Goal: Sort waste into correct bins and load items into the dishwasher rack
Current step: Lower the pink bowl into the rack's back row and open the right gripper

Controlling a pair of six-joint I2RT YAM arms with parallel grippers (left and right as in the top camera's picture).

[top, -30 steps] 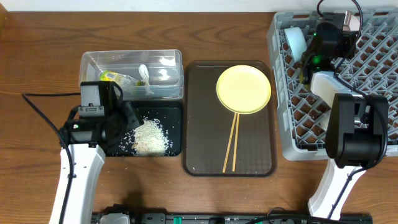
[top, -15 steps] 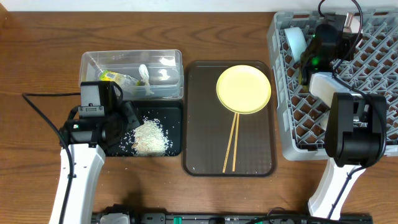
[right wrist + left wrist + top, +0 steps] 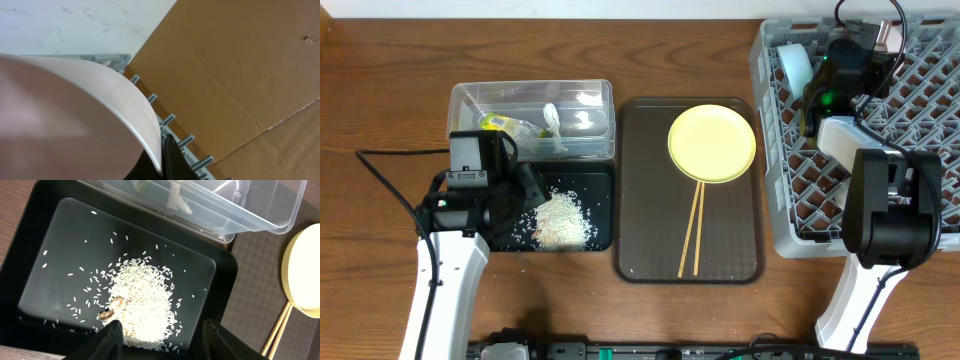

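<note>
My left gripper (image 3: 528,186) is open and empty, low over the black tray (image 3: 601,182). The tray holds a heap of white rice (image 3: 562,220) with scattered grains. In the left wrist view my fingers straddle the near side of the rice (image 3: 142,305) in the black tray (image 3: 30,240). My right gripper (image 3: 813,92) is at the far side of the grey rack (image 3: 920,100). It is shut on the rim of a pale bowl (image 3: 796,68) standing on edge. In the right wrist view the bowl (image 3: 75,115) fills the left part of the frame, with the gripper (image 3: 163,152) pinching its rim.
The clear tub (image 3: 603,92) behind the black tray holds the green-and-white wrapper (image 3: 505,125) and a white scrap (image 3: 551,118). The brown tray (image 3: 640,200) carries the yellow plate (image 3: 711,143) and wooden chopsticks (image 3: 692,230). A small brown bit (image 3: 107,314) lies in the rice.
My right gripper with the bowl has barely moved. The left arm has not moved.
</note>
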